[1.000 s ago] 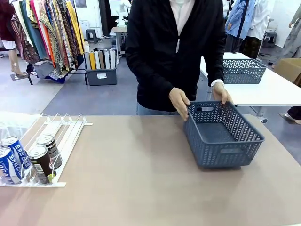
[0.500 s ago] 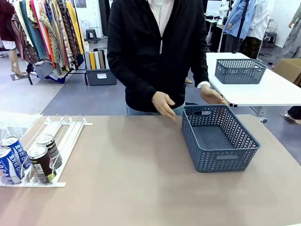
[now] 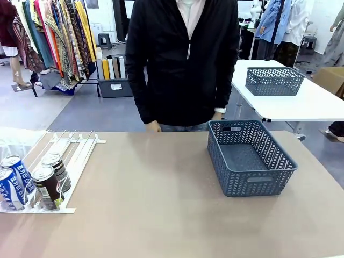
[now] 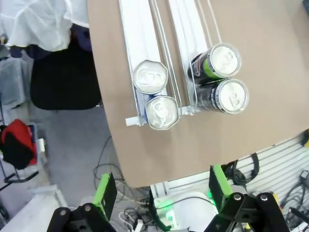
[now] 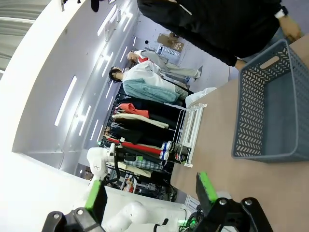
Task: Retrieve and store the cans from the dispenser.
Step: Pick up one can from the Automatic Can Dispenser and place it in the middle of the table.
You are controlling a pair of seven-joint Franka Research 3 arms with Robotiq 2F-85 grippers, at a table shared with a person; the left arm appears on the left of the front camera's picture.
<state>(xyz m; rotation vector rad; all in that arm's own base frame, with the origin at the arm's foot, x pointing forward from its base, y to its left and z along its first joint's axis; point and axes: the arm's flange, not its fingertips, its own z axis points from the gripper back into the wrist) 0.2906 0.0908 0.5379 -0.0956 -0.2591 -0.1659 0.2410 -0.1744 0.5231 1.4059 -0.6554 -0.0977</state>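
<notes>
While both arms hang clear of the work, nothing is in hand. Left tool point(image 4: 161, 188): wide, gap between its green pads point(image 4: 105, 191) bare. Right tool point(image 5: 150, 189): likewise wide and bare.

Left tool looks down on the stop end of the rack point(image 4: 145, 29). Four cans point(image 4: 162, 112) stand there, upright, tops showing. Two blue-and-white cans point(image 4: 150, 77) stand one behind the other in one lane. Two dark cans point(image 4: 229, 96) are paired the same way in a lane alongside. Within each pair the tops look to be touching. The end can of each pair sits at the stops.

Front view: rack point(image 3: 80, 146) lies near left on the surface point(image 3: 161, 204), cans at its near end, far stretch of the lanes bare.

Right tool is held high, with the basket point(image 5: 270, 106) ahead of it.

Basket point(image 3: 251, 174): far right on the surface, well apart from the rack, mouth up. Contents: none. Person point(image 3: 185, 59) stands at the far edge, hands low and off the basket.

Judgement: retrieval not begun, none of four stored. Next move calls for the left tool to drop over an end can. Room for the pads looks tight, with a neighbour can touching and rails close at the sides. Carry to the basket is long; a pass to the right tool may be wanted.
</notes>
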